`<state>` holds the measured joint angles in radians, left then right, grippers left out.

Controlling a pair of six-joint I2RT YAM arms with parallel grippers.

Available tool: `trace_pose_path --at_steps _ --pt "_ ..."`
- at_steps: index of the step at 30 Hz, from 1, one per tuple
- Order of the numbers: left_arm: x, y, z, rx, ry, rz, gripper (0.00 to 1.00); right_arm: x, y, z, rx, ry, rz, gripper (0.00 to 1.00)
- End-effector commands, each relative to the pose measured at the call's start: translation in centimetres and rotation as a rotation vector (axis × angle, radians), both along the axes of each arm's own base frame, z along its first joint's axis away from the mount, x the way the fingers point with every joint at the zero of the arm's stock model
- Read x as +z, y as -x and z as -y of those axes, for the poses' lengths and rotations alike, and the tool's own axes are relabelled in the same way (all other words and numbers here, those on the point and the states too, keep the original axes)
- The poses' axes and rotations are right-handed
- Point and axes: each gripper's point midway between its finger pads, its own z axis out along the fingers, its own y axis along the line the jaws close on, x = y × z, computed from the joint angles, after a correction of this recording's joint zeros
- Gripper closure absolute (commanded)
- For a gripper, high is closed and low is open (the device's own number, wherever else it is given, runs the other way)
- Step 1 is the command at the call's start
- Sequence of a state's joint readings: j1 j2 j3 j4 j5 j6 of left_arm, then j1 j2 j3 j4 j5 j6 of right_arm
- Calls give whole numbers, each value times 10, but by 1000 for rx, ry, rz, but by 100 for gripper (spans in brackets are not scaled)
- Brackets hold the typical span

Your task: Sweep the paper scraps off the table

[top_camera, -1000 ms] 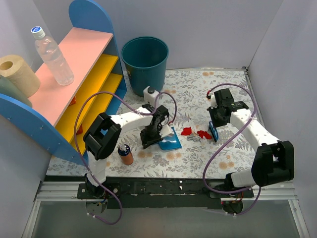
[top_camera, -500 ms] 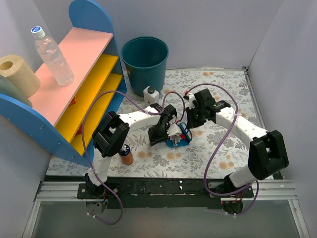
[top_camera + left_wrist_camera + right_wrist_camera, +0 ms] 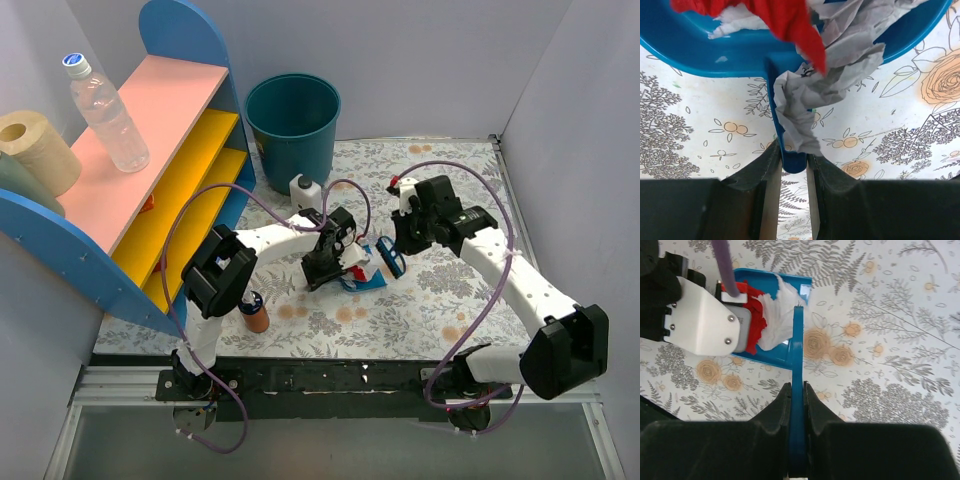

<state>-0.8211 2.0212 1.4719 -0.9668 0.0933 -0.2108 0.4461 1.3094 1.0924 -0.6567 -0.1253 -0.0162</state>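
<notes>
Starting overhead, the paper scraps (image 3: pixel 362 262) are seen heaped on the blue dustpan (image 3: pixel 368 282) at mid-table, between the left gripper (image 3: pixel 335 270) and the right gripper (image 3: pixel 400 246). No loose scraps can be made out on the table (image 3: pixel 450 300), and a teal bin (image 3: pixel 292 115) stands at its far edge.

In the left wrist view, the jaws are clamped on the dustpan's handle, over which a grey wad is draped.

In the right wrist view, the jaws are closed on the brush (image 3: pixel 798 350).

The wads are judged light, soft and easily spilled, so the pan should be held level. The cover appears flat and smooth.
</notes>
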Motion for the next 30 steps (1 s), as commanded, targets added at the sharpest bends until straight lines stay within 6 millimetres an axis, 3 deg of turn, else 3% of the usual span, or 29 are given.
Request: trace_pose_path --at_steps 1,6,11,23,30 --pt "27 -13 18 15 118 68 100 11 -10 34 -54 82 63 99" --pt "38 -23 31 19 168 99 100 7 -30 69 -181 89 72 99" --pt "49 -29 38 19 198 112 100 -16 -30 103 -298 121 20 99" --pt "85 -37 53 32 264 135 100 -66 7 124 -375 133 -100 99" --pt "116 -47 63 34 309 181 100 -69 11 126 -383 117 -103 99"
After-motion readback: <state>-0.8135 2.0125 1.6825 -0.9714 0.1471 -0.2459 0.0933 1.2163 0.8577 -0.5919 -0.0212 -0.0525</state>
